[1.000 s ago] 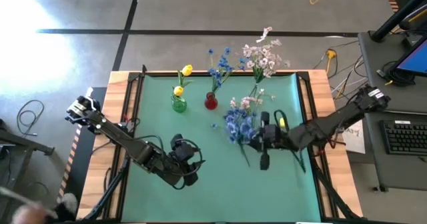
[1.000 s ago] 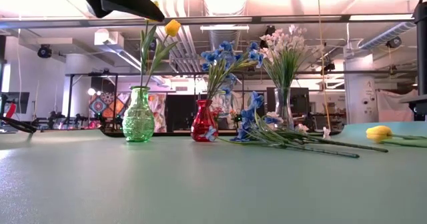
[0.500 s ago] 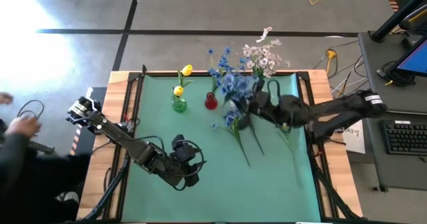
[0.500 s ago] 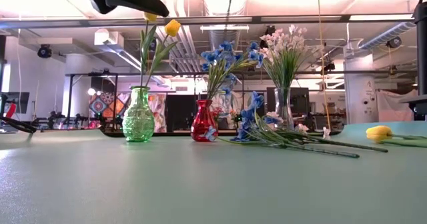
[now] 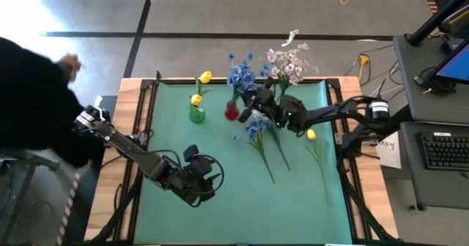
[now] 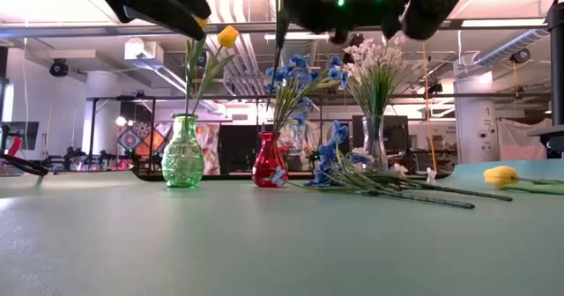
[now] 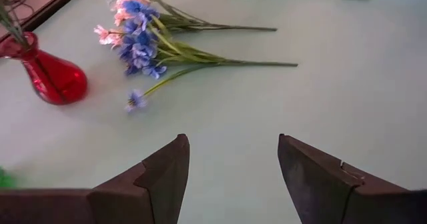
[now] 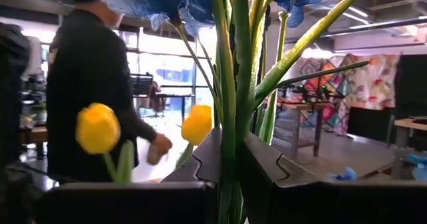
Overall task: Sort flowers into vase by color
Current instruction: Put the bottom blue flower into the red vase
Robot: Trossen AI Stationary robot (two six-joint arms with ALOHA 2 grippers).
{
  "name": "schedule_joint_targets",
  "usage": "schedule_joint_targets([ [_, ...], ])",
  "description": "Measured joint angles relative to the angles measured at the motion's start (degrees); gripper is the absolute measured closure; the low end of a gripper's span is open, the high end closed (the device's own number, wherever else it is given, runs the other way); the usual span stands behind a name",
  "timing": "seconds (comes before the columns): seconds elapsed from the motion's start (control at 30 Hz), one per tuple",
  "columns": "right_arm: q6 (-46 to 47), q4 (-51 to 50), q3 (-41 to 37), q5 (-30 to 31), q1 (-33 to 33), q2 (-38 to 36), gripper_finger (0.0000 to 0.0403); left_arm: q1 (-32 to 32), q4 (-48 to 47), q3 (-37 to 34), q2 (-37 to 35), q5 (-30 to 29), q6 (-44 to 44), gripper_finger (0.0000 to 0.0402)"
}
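Observation:
My right gripper [image 5: 254, 102] is shut on a blue flower [image 5: 238, 76] and holds it above the red vase [image 5: 231, 113], which has blue blossoms [image 6: 295, 71] standing in it. Two yellow tulips [image 5: 205, 76] stand in the green vase [image 5: 196, 115]. Pink-white sprays [image 5: 289, 63] stand in a clear vase [image 6: 374, 142]. More blue flowers [image 5: 256, 127] and one yellow tulip [image 5: 311, 135] lie flat on the mat. My left gripper [image 7: 230, 144] hovers open over the near left part of the table [image 5: 201, 174]. My right gripper [image 8: 230, 151] pinches the blue flower's green stems [image 8: 230, 127] between its two fingers [image 8: 200, 159], some way below the blossoms. The fingers lie across the stems. The flower is upright and lifted clear, and its lower stem [image 6: 280, 27] hangs down above the red vase.
The green mat [image 5: 242, 202] is bare in its near half. A person in dark clothes [image 5: 33, 92] stands at the table's left edge, beside my left arm's base. A keyboard [image 5: 445, 149] and cables lie off the table's right side.
My right gripper has carried one blue flower toward the far left, to above the red vase. The flower was already off the mat. A person has moved in at the table's left edge.

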Motion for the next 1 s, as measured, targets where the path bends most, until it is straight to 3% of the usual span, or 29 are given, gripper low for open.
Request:
schedule_joint_targets([
  [0.33,0.4,1.4,0.0,0.2,-2.4,4.5,0.0374,0.1,-5.9,0.0,-0.4,-0.2,-0.5,0.0188],
  [1.0,3.1,-1.1,0.1,0.7,-3.0,6.2,0.0359,0.1,-6.2,0.0,-0.4,-3.0,-0.7,0.0188],
])
